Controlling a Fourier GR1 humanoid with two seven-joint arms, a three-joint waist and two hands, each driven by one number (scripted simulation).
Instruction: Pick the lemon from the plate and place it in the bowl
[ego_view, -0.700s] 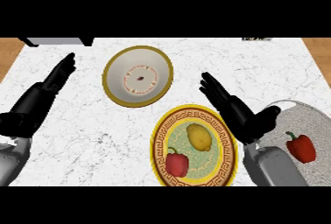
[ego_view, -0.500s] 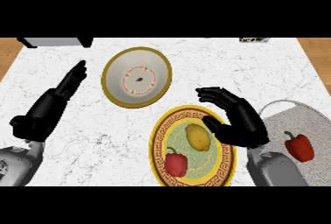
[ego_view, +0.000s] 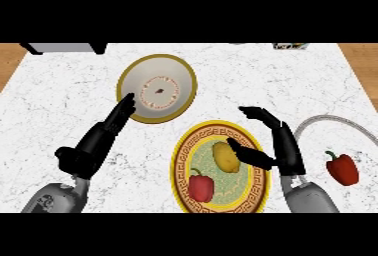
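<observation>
The left forearm (ego_view: 63, 197) enters from the lower left edge and angles up and to the right. The left hand (ego_view: 100, 140) is extended with straight fingers pointing up and right, thumb set out to the side. The right forearm (ego_view: 310, 197) enters from the lower right edge and stands nearly vertical. The right hand (ego_view: 277, 142) is partly curled: fingers bend leftward at the top, thumb (ego_view: 247, 152) reaches left below them.
</observation>
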